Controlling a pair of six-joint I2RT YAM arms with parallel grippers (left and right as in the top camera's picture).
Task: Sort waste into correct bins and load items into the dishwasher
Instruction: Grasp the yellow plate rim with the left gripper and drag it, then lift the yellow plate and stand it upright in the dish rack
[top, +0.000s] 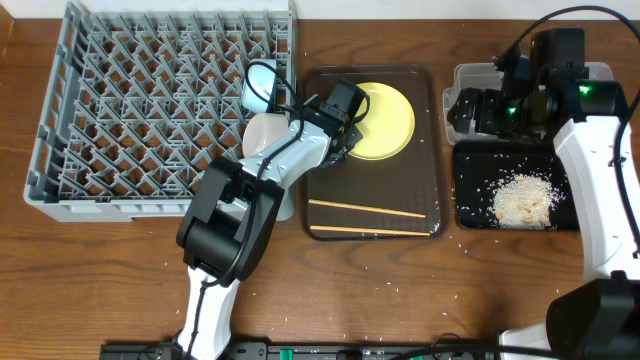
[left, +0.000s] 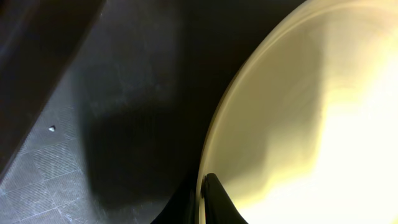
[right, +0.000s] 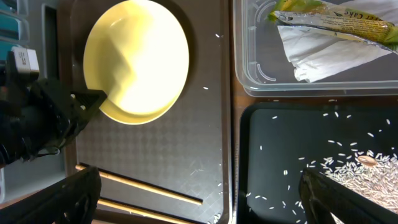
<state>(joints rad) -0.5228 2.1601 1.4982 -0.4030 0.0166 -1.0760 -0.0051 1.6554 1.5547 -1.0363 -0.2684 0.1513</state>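
Left pincer (left: 200, 183): pinching the yellow plate (top: 385, 120) by its rim.
Yellow plate: on brown tray (top: 400, 185), near bench's far edge.
Right pincer (right: 199, 199): spread.

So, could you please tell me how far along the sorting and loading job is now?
Done: the wrapper and napkin lie in the clear tub, rice in the black tray, and a bowl sits in the dish rack. In hand: the left tool grips the rim of the yellow plate. Left: that plate and two chopsticks, both on the brown tray.
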